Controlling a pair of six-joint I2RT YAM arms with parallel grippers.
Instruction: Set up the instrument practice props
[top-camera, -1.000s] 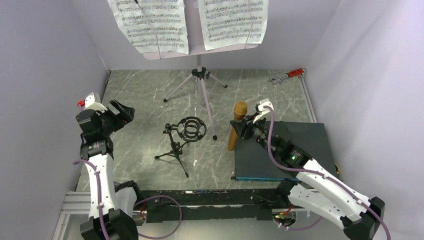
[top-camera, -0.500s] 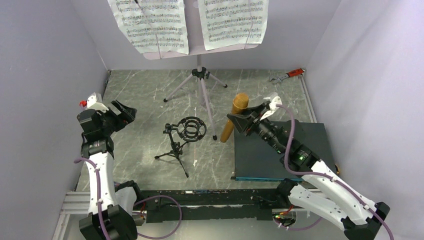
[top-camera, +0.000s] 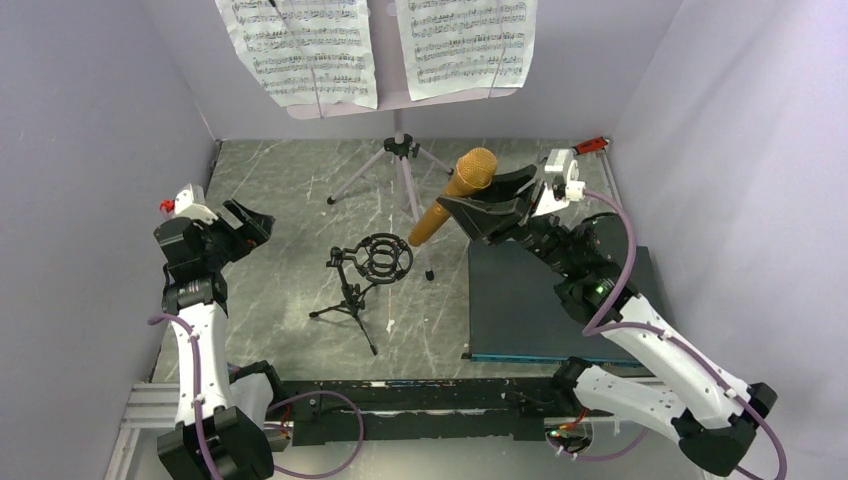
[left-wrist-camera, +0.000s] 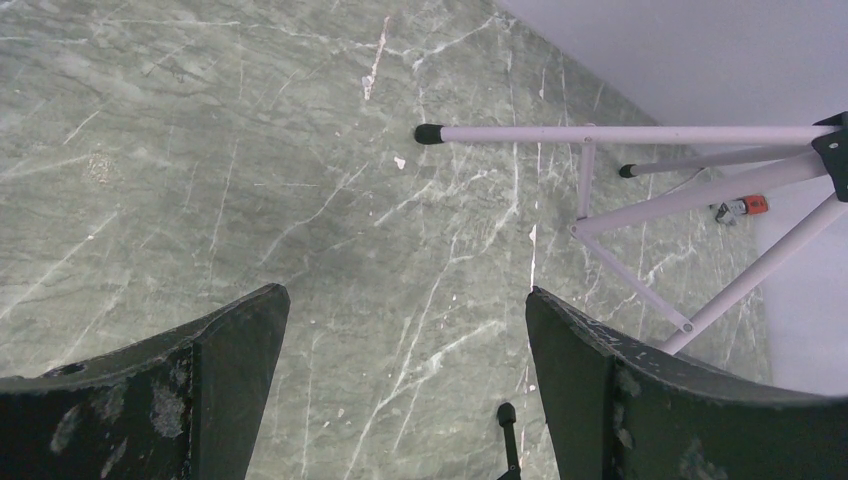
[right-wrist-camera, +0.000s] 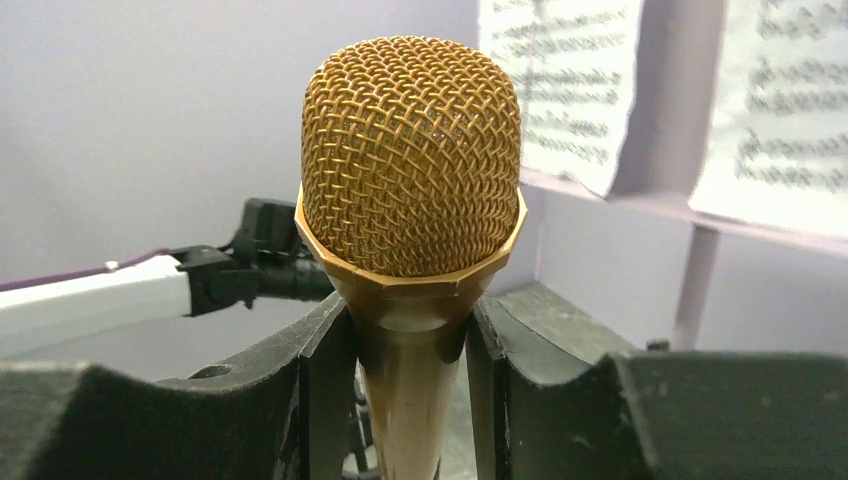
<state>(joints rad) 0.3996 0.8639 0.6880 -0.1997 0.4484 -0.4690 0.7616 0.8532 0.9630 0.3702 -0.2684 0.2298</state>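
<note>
My right gripper (top-camera: 462, 207) is shut on the gold microphone (top-camera: 452, 195), held in the air and tilted, mesh head up, handle pointing down-left toward the small black tripod mic stand (top-camera: 368, 268) with its ring mount. In the right wrist view the microphone (right-wrist-camera: 412, 200) sits clamped between both fingers just under its head. The music stand's silver tripod (top-camera: 404, 178) stands at the back, with two white sheet-music pages (top-camera: 300, 48) on its desk above. My left gripper (top-camera: 244, 222) stands open at the left, nothing between its fingers (left-wrist-camera: 240, 350); a tripod leg (left-wrist-camera: 620, 134) shows ahead of it.
A dark flat board (top-camera: 560, 300) lies under my right arm on the marble table (top-camera: 280, 190). A red-handled wrench (top-camera: 575, 151) rests in the far right corner. Grey walls close in the left, back and right sides.
My right gripper has lifted the microphone from standing beside the board and carried it up and back, tilting it so the handle points down-left. The left arm has hardly moved.
</note>
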